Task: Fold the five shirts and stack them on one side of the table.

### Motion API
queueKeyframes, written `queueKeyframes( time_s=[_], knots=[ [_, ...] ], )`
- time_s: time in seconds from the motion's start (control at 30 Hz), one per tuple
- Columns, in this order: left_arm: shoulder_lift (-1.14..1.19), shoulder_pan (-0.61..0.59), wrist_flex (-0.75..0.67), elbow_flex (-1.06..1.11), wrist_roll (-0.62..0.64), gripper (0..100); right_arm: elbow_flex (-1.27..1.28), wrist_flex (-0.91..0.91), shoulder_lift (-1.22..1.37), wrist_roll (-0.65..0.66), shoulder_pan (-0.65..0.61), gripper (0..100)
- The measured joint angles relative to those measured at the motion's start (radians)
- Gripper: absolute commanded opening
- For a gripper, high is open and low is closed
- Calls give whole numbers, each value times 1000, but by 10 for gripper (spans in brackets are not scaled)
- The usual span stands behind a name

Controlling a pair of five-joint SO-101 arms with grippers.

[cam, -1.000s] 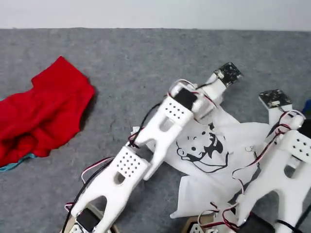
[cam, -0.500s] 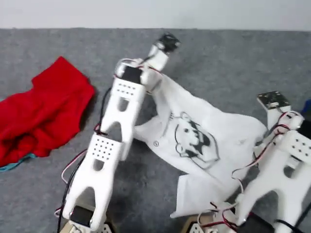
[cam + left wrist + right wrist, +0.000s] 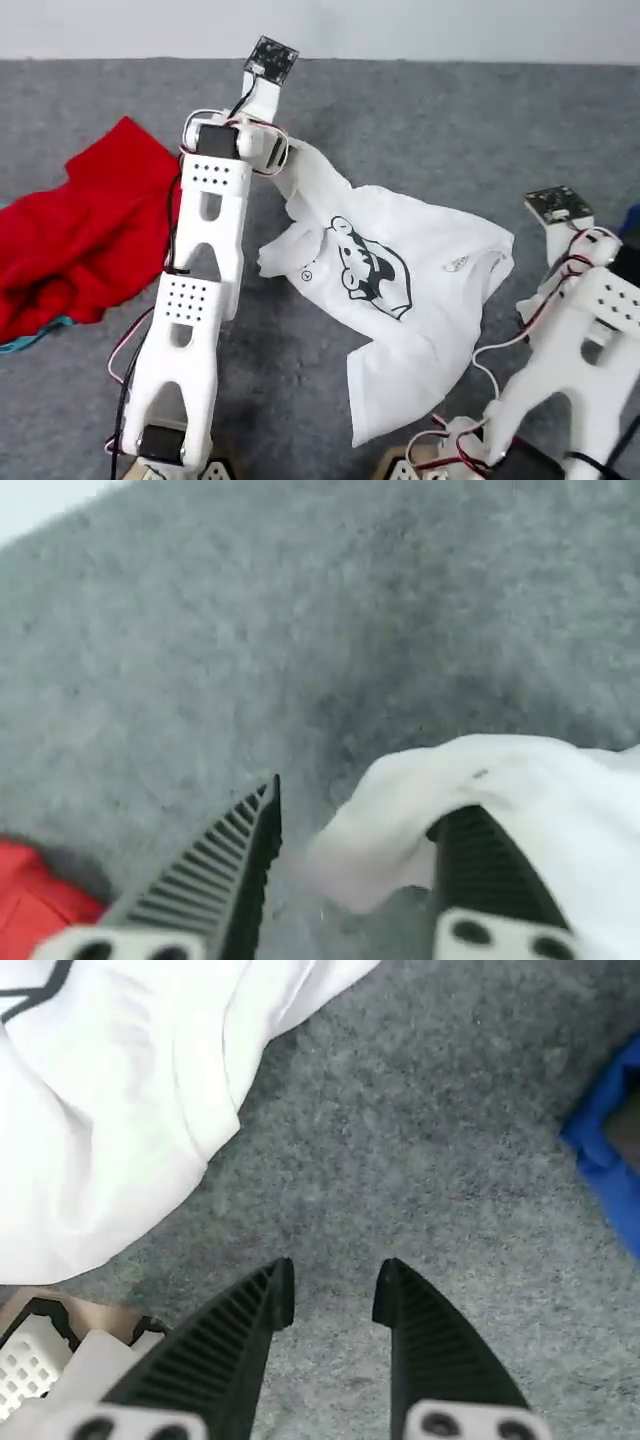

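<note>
On fuzzy grey felt [image 3: 480,130], limp white shirt [image 3: 420,260] over one ribbed finger [image 3: 490,865] of parted left claw [image 3: 365,805]; right claw [image 3: 335,1275] parted.

Grey felt tabletop [image 3: 480,130], white wall [image 3: 400,25] behind

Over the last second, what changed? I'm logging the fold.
The left gripper swung toward the red shirt and the table's far edge, dragging the white shirt along by a corner. The right gripper and the red shirt stayed put.

The high view looks down over the table [image 3: 450,120]; both close wrist views share the white shirt [image 3: 540,790].
</note>
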Motion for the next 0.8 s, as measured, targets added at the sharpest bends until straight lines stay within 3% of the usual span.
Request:
queueKeyframes(
  time_s=[0.23,0.43,0.57,0.8],
  knots=[
    [-23,-3,213,-29,0,246,18,0,0,0,0,144],
    [-153,-2,236,38,-15,207,49,0,0,0,0,144],
    [-301,0,239,310,-107,199,49,-2,0,0,0,144],
    [-614,92,236,980,-226,199,49,-3,0,0,0,144]
  ],
)
